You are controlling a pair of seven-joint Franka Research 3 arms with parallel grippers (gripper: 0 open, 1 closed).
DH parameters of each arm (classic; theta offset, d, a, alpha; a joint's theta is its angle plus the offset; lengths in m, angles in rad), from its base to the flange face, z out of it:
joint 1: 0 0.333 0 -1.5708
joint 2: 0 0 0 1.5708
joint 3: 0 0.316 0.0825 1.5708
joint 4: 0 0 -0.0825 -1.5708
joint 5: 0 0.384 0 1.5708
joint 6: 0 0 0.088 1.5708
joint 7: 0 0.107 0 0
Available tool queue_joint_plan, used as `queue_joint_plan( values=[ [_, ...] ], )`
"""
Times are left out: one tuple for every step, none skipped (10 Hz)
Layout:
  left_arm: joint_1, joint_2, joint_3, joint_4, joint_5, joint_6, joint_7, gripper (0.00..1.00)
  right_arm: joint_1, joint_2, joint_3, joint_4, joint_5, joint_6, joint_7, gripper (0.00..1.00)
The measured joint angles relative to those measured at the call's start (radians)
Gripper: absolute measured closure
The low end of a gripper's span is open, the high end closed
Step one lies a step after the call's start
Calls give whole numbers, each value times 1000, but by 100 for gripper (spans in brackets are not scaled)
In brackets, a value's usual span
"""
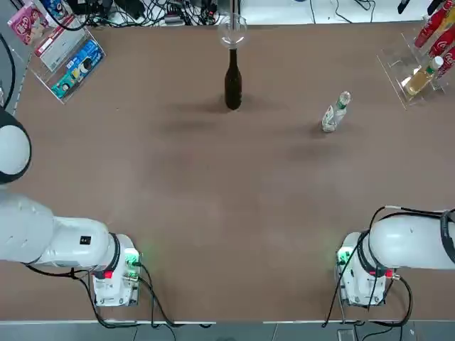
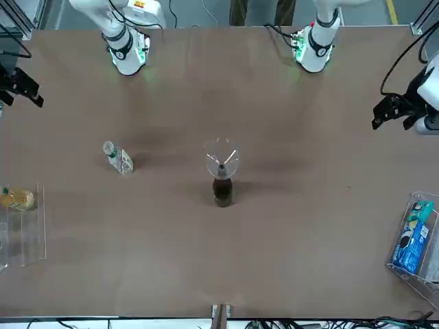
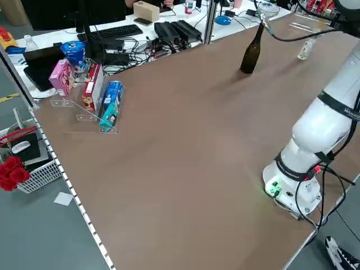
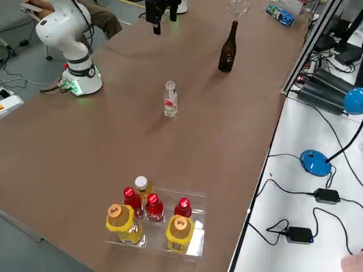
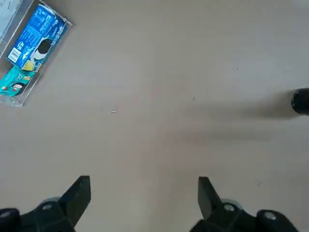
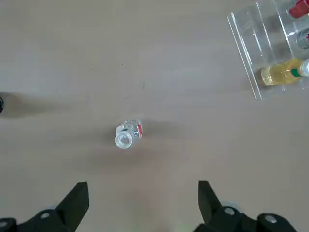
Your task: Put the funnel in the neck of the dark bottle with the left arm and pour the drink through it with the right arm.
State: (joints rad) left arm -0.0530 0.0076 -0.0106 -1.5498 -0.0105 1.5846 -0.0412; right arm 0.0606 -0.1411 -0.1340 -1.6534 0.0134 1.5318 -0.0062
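The dark bottle [image 1: 232, 85] stands upright at the far middle of the table, and the clear funnel [image 1: 232, 32] sits in its neck; the front view shows the funnel [image 2: 221, 159] on top of the bottle [image 2: 222, 190]. To its right stands the drink [image 1: 335, 114], a small clear bottle, alone and upright. My left gripper [image 5: 144, 195] hangs open and empty, high over the table's left side, well away from the bottle. Out at the table's right side my right gripper [image 6: 143, 200] is open and empty too, with the drink [image 6: 126, 135] below and ahead of it.
A clear rack [image 1: 398, 67] with red cola bottles and a yellowish-drink bottle stands at the far right corner. A clear holder [image 1: 67, 60] with coloured packets is at the far left corner. Cables lie beyond the far edge.
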Motion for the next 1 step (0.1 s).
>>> queue_joint_plan(
  values=[
    [0, 0, 0, 0, 0, 0, 0, 2, 0, 0, 0, 0, 0, -2, 0, 0]
  ],
)
